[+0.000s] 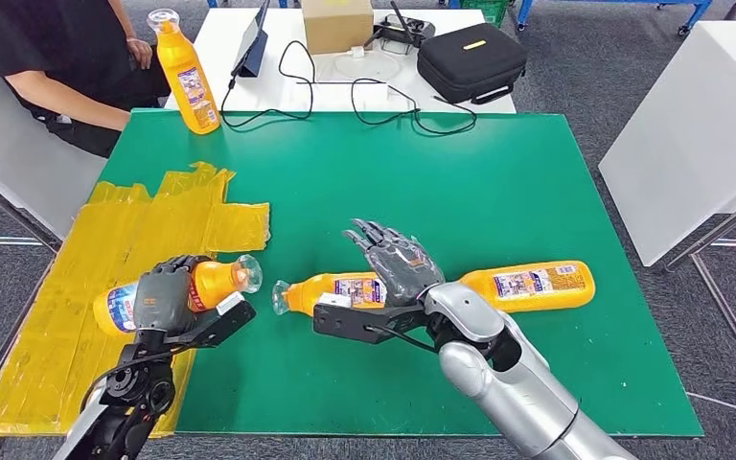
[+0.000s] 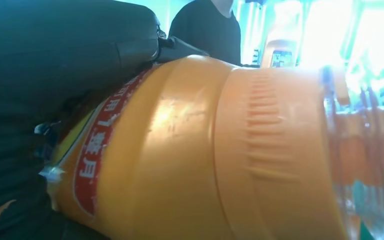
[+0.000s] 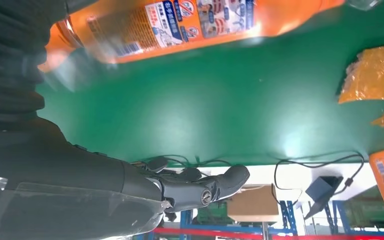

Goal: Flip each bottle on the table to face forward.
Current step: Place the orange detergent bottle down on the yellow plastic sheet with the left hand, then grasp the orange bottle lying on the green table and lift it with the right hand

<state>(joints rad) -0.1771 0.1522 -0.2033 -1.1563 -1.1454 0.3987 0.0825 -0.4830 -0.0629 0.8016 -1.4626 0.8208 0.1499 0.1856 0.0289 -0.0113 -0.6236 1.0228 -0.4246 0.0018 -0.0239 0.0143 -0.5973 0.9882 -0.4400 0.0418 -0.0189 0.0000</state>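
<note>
Orange bottle (image 1: 201, 287) gripped by left hand (image 1: 161, 296)

A lab or workshop test space: a green-topped work table (image 1: 498, 182) stands on grey carpet, a white bench (image 1: 278, 86) behind it carries a black zipped equipment case (image 1: 470, 62), a cardboard box (image 1: 337, 24) and trailing black cables (image 1: 383, 105).

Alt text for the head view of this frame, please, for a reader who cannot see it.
The robot's left hand grips an orange bottle lying over yellow sheeting, while its open right hand hovers above a second lying bottle on the green table. A third bottle lies behind the right arm; a fourth stands at the far corner beside a seated person.
</note>
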